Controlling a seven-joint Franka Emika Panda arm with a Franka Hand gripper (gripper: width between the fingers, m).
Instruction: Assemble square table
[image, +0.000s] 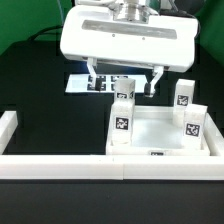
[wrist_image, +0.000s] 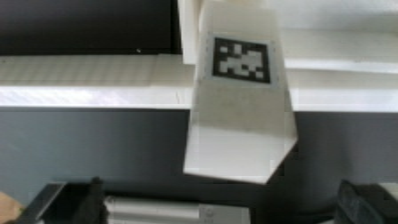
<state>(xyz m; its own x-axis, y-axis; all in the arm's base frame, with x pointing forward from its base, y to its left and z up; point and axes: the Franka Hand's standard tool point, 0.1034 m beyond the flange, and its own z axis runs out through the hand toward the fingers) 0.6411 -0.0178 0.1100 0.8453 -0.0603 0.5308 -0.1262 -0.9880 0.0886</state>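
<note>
The white square table top (image: 155, 135) lies at the exterior view's right with its rim up. Legs stand upright at its corners: front left (image: 122, 122), back right (image: 184, 97), front right (image: 193, 127). A fourth tagged leg (image: 122, 92) stands at the back left corner. My gripper (image: 124, 86) is open, one finger on each side of this leg and clear of it. In the wrist view the same leg (wrist_image: 240, 100) reaches toward the open gripper (wrist_image: 217, 200), with the dark fingers (wrist_image: 71, 200) apart from it. The table top's rim (wrist_image: 89, 80) runs behind the leg.
The marker board (image: 82, 84) lies behind the gripper at the exterior view's left. A long white border rail (image: 90, 166) runs along the front, and another (image: 8, 126) stands at the left. The table surface is black.
</note>
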